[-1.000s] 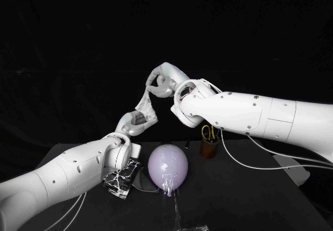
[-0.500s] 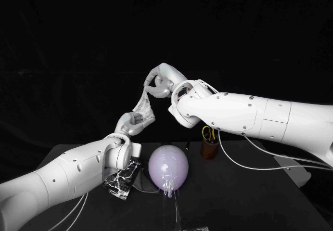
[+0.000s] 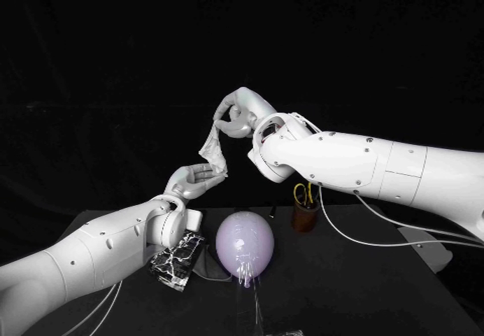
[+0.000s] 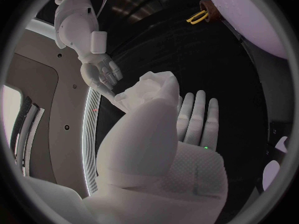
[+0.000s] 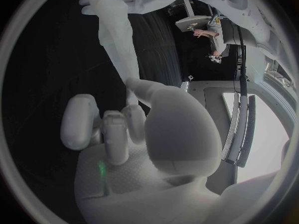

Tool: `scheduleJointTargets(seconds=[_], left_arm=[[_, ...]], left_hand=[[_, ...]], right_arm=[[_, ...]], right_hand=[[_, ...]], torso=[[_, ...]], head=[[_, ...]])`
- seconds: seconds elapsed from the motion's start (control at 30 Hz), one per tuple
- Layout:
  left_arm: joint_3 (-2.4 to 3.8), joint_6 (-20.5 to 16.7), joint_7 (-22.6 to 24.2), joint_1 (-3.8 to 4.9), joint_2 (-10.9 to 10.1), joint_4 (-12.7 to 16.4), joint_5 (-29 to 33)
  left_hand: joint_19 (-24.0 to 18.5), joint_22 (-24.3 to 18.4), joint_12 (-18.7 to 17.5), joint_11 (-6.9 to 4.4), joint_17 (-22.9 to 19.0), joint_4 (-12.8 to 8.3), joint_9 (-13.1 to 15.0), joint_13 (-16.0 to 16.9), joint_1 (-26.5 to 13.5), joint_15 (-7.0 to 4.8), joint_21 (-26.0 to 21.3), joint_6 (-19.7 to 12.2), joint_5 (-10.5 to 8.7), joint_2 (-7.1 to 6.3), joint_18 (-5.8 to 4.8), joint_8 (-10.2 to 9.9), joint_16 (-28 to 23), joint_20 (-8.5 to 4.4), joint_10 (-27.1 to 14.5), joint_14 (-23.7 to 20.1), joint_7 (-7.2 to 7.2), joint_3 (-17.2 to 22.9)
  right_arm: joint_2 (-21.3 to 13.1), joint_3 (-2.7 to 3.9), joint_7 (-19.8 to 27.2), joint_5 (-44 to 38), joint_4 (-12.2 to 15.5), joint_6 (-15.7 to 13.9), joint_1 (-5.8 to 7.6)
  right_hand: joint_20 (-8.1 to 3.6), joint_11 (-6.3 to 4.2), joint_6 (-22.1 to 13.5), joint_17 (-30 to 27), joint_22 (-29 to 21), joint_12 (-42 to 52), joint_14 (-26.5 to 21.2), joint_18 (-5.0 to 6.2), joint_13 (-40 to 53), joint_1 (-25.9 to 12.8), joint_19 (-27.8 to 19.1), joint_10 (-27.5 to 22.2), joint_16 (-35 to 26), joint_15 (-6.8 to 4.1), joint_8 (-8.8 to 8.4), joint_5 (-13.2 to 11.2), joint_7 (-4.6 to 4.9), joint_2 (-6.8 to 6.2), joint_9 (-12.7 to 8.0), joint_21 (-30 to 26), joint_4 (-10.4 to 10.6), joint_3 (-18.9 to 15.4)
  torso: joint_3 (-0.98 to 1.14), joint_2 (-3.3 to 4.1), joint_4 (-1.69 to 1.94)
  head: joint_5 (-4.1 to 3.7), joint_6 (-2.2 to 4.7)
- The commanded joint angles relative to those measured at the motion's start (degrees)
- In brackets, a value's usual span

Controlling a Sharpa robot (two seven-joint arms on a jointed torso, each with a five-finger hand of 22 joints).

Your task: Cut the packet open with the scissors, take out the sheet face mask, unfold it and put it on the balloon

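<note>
The sheet face mask [image 3: 214, 145] is hanging in the air above the black table [image 3: 353, 280] as a crumpled, still-folded white strip stretching between the two hands. The right hand [image 3: 238, 117] is pinching its upper end. The left hand [image 3: 194, 180] is still closing on its lower end, which rests against the thumb, with its other fingers lying straight. The pale purple balloon [image 3: 245, 245] is sitting on the table below.
</note>
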Motion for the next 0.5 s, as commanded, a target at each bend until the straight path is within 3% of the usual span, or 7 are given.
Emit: scheduleJointTargets(seconds=[0.03, 0.23, 0.5], left_arm=[[0.07, 9.10, 0.26, -0.09, -0.31, 0.12, 2.27], [0.10, 14.92, 1.27, -0.25, -0.78, 0.25, 4.98], [0.25, 19.24, 2.11, -0.39, -0.95, 0.22, 8.51]], left_hand=[[-0.99, -0.24, -0.68, -0.53, -0.12, 0.42, -0.24, -0.05, -1.34, 0.53, -0.51, -1.05, 0.12, -0.18, -1.19, -0.20, -0.50, 0.11, -1.08, -0.43, 0.08, -0.22], [-1.28, -0.36, -0.57, -2.04, 0.02, 0.19, 0.32, 0.17, -1.62, -0.35, -0.71, 0.09, 0.12, -0.02, -0.78, 0.89, -0.62, -0.14, -1.00, -0.70, -0.85, -0.16], [0.08, -0.19, 0.44, -2.71, 0.44, 0.43, 0.78, 0.42, -2.52, -1.23, -0.27, 2.59, 0.10, 0.53, 0.46, 3.08, -0.33, -0.03, 1.86, -0.14, -1.67, -0.32]], right_arm=[[-0.26, 0.13, 0.42, -0.24, -0.06, 0.45, 0.04], [-0.68, 0.17, 0.26, -0.15, -0.17, 1.07, 0.04], [-1.14, 0.18, 0.08, -0.13, -0.22, 1.47, 0.05]], right_hand=[[-0.23, -0.04, 0.30, 15.05, 9.84, -0.10, 6.10, -0.37, 5.04, -0.02, 0.42, 0.68, 0.20, -0.25, 0.36, 0.23, 0.07, 0.60, 0.55, -0.05, -0.37, 0.11], [-0.23, -0.04, 0.29, 15.05, 9.85, -0.05, 6.10, -0.38, 5.08, -0.01, 0.43, 0.71, 0.20, -0.25, 0.36, 0.23, 0.07, 0.60, 0.55, 0.00, -0.38, 0.11], [-0.23, -0.04, 0.29, 15.05, 9.85, -0.05, 6.10, -0.38, 5.08, -0.01, 0.43, 0.71, 0.20, -0.25, 0.36, 0.23, 0.07, 0.60, 0.55, 0.00, -0.38, 0.11]], torso=[[-0.04, 0.03, 0.02], [-0.06, 0.06, 0.00], [0.01, 0.04, -0.04]], head=[[-0.04, 0.00], [-0.05, -0.10], [-0.02, -0.27]])
